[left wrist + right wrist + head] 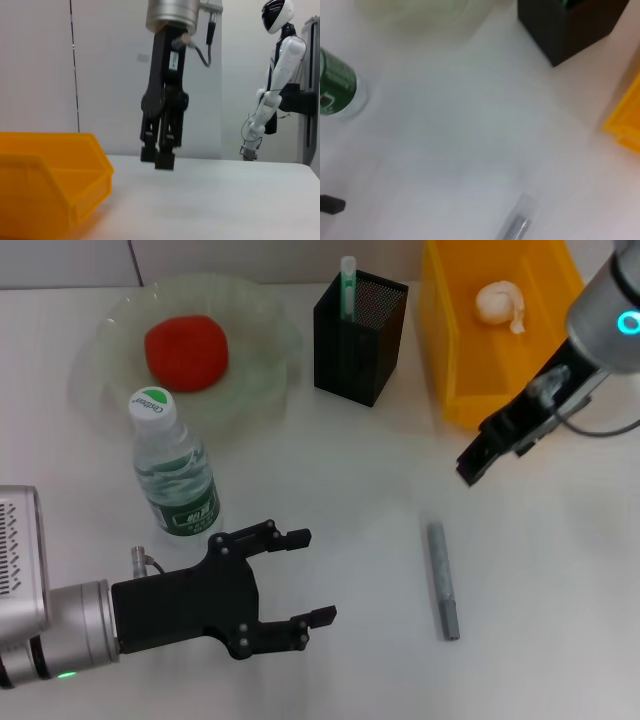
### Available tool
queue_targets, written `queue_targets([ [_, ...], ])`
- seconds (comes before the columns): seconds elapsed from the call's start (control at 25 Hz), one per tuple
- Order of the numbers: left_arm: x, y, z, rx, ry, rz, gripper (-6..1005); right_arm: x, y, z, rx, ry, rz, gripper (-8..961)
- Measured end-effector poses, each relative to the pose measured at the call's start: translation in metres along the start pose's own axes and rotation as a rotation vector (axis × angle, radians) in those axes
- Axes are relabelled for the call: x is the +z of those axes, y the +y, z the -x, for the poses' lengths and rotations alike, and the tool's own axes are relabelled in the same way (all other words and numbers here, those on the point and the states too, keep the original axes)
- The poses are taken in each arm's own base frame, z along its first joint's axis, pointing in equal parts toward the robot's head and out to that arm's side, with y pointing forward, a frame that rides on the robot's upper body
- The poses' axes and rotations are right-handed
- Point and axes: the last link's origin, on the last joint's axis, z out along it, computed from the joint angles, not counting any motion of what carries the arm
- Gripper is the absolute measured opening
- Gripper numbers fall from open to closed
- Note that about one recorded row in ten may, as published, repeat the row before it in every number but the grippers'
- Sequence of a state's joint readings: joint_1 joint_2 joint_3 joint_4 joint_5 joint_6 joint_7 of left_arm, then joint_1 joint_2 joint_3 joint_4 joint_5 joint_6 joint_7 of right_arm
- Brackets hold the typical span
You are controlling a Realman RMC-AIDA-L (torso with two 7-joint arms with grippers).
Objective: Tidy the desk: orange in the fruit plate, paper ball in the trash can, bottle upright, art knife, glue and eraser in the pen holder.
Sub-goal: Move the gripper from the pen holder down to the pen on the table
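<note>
Above the desk [330,490], the right gripper [470,468] is hanging open beside the trash can [450,350], which is holding the paper ball [499,303]. Near the bottle [175,475], the left gripper [300,580] is resting spread, while the orange [186,352] is sitting in the fruit plate [255,380] and the glue stick [347,285] is standing in the pen holder [350,355].

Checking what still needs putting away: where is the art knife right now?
In the head view the art knife lies flat on the desk, right of centre, in front of the trash can and below the right gripper.
</note>
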State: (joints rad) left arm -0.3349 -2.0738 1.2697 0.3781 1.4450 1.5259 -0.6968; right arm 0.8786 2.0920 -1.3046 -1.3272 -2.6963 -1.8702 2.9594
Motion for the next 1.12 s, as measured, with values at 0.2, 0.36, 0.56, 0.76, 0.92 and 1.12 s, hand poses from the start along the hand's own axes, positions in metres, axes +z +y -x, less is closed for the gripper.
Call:
queue_targets([
  [0.2, -0.001, 0.000, 0.000, 0.002, 0.001, -0.003, 813, 0.015, 0.000, 0.000, 0.026, 0.069, 0.035, 686],
  [0.36, -0.001, -0.001, 0.000, 0.005, 0.001, -0.006, 813, 0.026, 0.001, -0.001, 0.033, 0.101, 0.050, 685],
  [0.56, 0.001, -0.001, -0.001, 0.008, 0.003, 0.001, 813, 0.043, 0.001, -0.001, 0.039, 0.107, 0.061, 684],
  [0.76, 0.002, 0.000, -0.001, 0.007, 0.005, 0.003, 813, 0.059, 0.002, 0.002, 0.020, 0.131, 0.035, 682],
  [0.92, 0.001, 0.000, -0.001, 0.005, 0.005, 0.001, 813, 0.069, 0.002, 0.001, 0.012, 0.139, 0.022, 675],
  [1.12, 0.000, 0.001, 0.000, 0.007, 0.004, 0.000, 813, 0.077, 0.004, 0.005, 0.016, 0.123, 0.032, 667],
])
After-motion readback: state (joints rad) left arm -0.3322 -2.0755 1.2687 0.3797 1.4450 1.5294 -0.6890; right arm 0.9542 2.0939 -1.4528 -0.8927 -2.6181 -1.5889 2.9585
